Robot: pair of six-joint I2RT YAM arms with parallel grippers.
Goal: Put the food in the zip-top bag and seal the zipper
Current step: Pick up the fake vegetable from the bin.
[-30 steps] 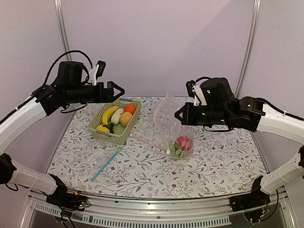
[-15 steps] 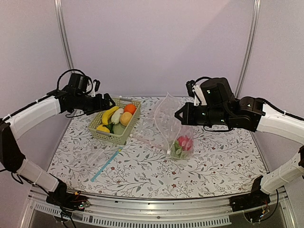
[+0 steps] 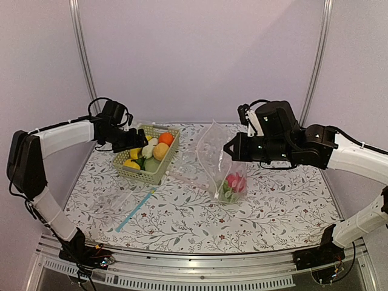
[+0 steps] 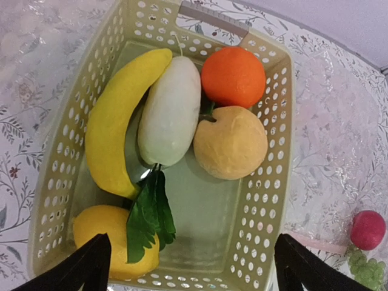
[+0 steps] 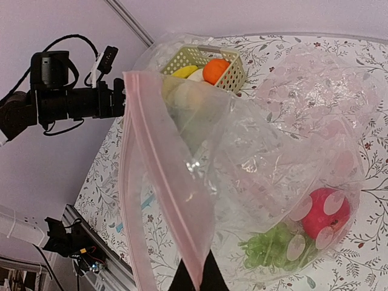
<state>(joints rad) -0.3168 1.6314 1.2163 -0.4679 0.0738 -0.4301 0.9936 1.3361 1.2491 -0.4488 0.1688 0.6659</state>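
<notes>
1. Our right jaws clamp the pale pink zipper strip (image 5: 163,182) of the crinkly clear plastic bag (image 5: 273,151), so its mouth opens toward nine o'clock.
2. Left jaws gape empty above the plastic toy food (image 4: 170,112) in the green lattice basket (image 4: 276,182), ready to pick.

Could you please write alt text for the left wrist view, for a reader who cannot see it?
A pale green basket, seen from above and framed by the open left gripper, holds a banana, a white radish, an orange, a peach and a lemon.
</notes>
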